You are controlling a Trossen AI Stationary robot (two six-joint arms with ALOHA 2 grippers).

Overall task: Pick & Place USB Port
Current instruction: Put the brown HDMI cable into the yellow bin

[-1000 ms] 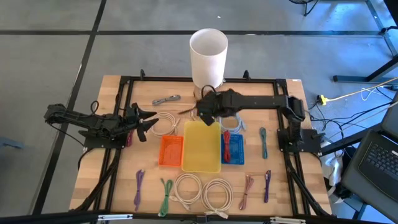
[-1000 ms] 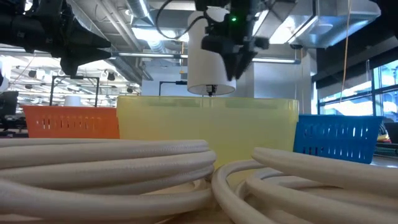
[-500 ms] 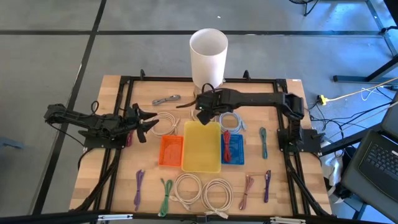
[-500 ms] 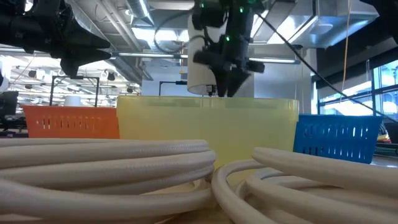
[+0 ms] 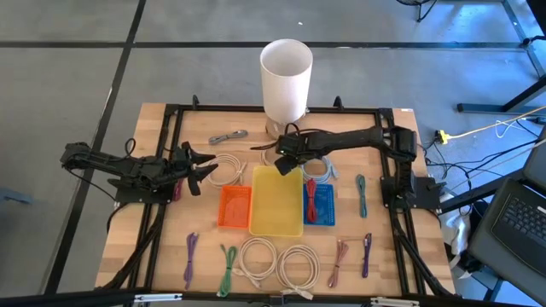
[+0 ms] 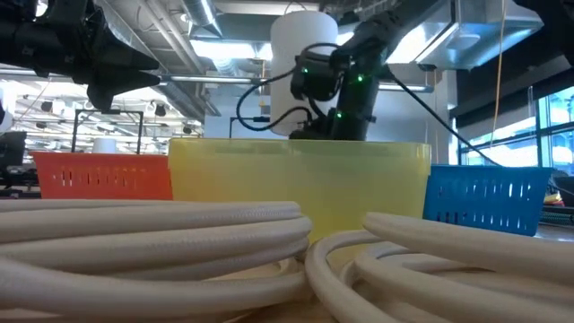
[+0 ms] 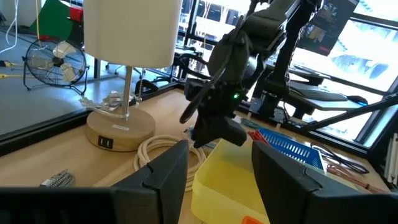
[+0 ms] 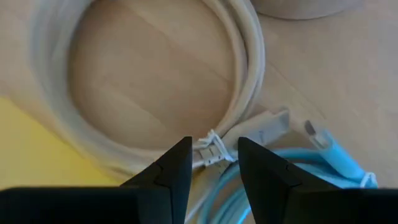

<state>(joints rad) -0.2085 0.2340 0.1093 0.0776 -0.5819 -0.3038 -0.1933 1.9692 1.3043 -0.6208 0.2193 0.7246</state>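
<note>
Cream coiled cable (image 8: 155, 93) lies directly beneath the right pincer (image 8: 211, 163), whose fingers straddle its tie, released, probably lining up a grasp; left pincer (image 5: 200, 167) waits released.

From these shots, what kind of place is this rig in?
Probably an industrial lab or workshop, not a home: exposed ceiling ducts and strip lights overhead, a bare concrete floor around the wooden table, and sorting bins with coiled cables laid out for testing.

White coiled USB cable (image 8: 155, 81), tied at one side, lies flat on the table beside the yellow bin's far edge.
</note>
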